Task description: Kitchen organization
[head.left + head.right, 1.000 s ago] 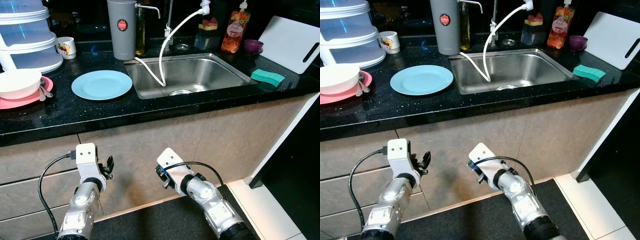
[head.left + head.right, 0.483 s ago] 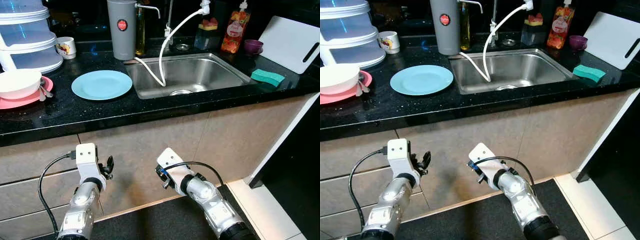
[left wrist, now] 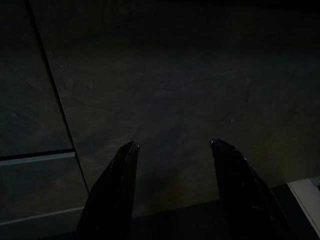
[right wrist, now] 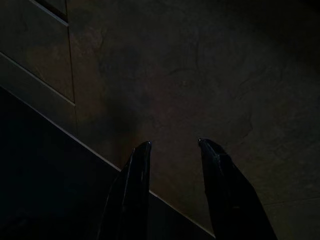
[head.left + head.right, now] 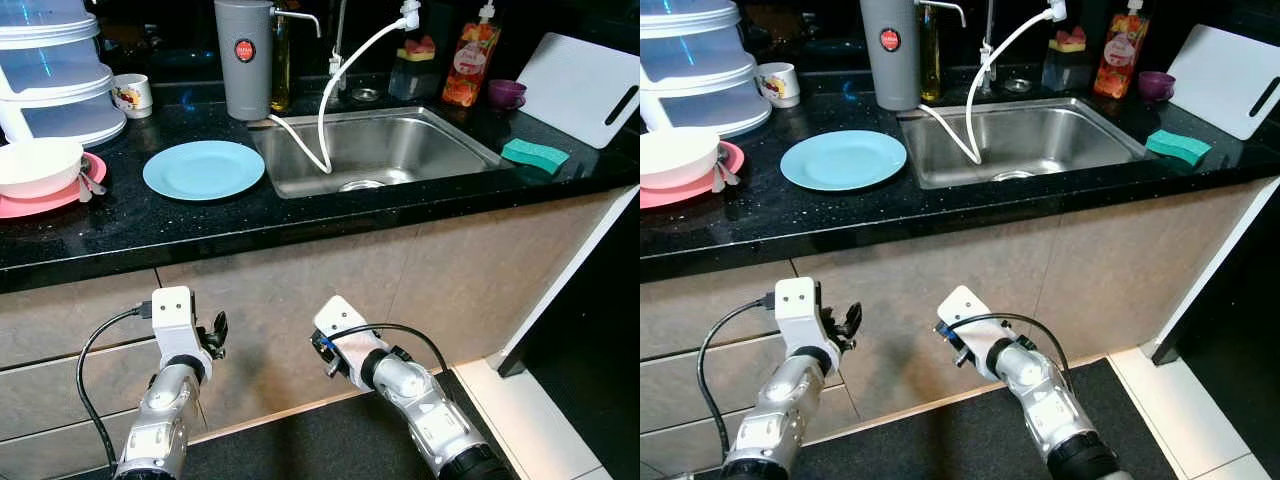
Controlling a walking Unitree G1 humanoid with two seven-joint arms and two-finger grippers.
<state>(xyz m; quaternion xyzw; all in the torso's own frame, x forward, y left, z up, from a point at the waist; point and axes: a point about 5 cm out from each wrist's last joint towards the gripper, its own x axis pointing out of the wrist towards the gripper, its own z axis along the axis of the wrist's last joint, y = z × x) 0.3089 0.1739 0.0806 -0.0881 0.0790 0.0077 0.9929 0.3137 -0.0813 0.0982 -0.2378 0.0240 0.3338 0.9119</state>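
A light blue plate [image 5: 203, 169] lies on the black counter [image 5: 150, 230] left of the steel sink [image 5: 375, 150]. A white bowl [image 5: 38, 165] sits on a pink plate [image 5: 50, 198] at the far left. A green sponge [image 5: 535, 154] lies right of the sink. Both arms hang low in front of the cabinet fronts, well below the counter. My left gripper [image 3: 172, 145] is open and holds nothing, facing a dim cabinet panel. My right gripper [image 4: 172, 144] is also open with nothing between its fingers.
A grey water filter jug [image 5: 242, 58], a white mug [image 5: 132, 95] and a stacked white food cover [image 5: 55, 70] stand at the back. A white hose [image 5: 335, 90] droops into the sink. A soap bottle [image 5: 471, 63], purple cup [image 5: 507, 93] and white cutting board [image 5: 580, 85] are at the right.
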